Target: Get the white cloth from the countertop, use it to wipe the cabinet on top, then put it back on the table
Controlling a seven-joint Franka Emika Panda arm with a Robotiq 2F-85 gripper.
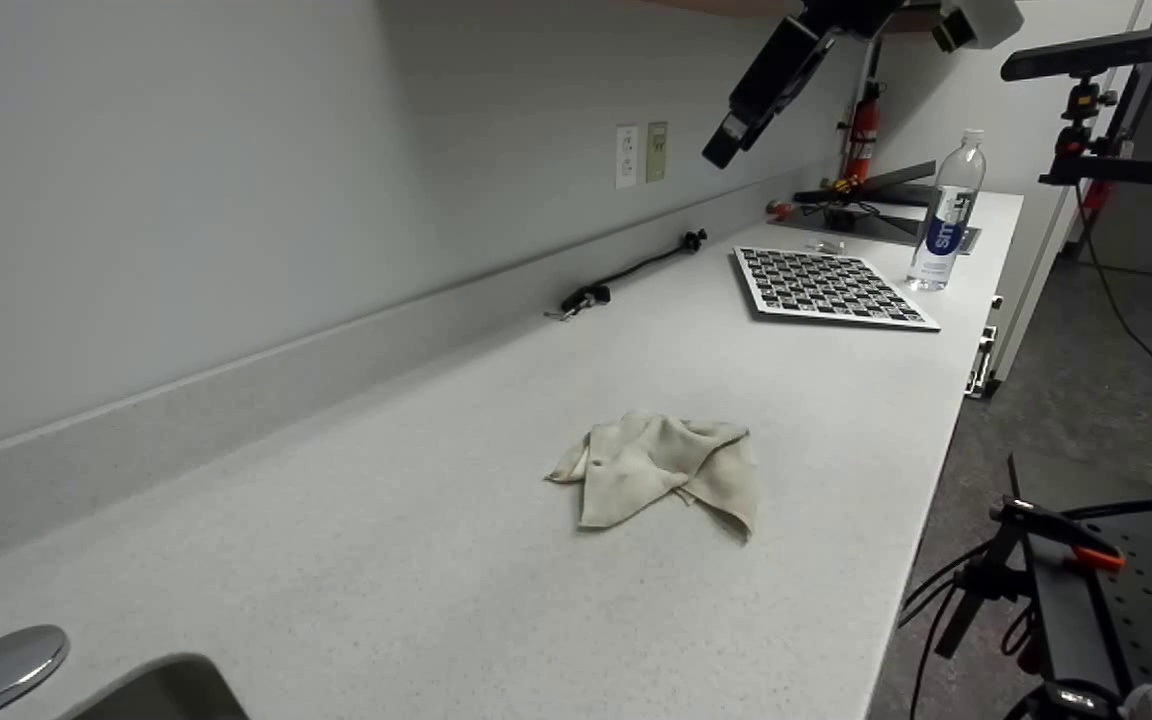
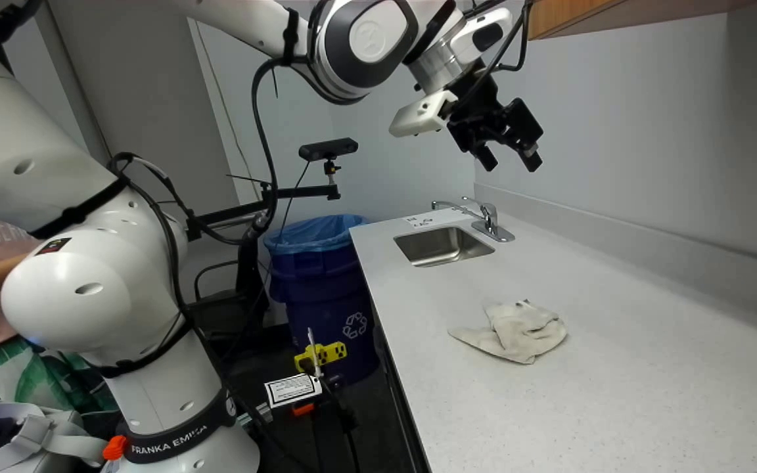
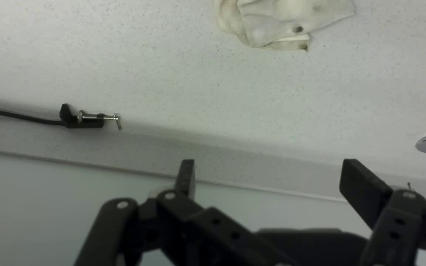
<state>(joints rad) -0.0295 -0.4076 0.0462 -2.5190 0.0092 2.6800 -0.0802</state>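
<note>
1 counter (image 1: 416, 560), pale and speckled, running along a grey wall (image 1: 186, 200). Overhead cabinet (image 2: 621, 23) seen only at its underside and a strip of wood; number of units cannot be told. 1 Franka arm (image 2: 69, 289), white, standing beside the counter and reaching over it.

1 recycling bin (image 2: 326, 315), dark blue, on the floor at the counter's end; 1 blue liner (image 2: 319, 236) folded over its rim, anything deeper hidden. 1 sink (image 2: 441, 248), single basin let into the counter, steel floor showing.

1 checkered board (image 1: 831, 285), lying on the counter. 1 tool (image 3: 270, 177), 2 fingers: released, fingers spread wide, high above the counter and well apart from the white cloth (image 1: 661, 465).

Of that cloth, 1: rumpled, on the counter in both exterior views, between sink and checkered board, nearer the open edge than the wall. Wrist view shows dark spots on it.

1 clear bottle (image 1: 946, 220), upright just beside the board, blue-and-white label; fill level cannot be told. 1 chrome faucet (image 2: 489, 220), wall side of the sink. 2 outlet plates on the wall, side by side: 1 white plate (image 1: 626, 156), 1 beige plate (image 1: 656, 152).
</note>
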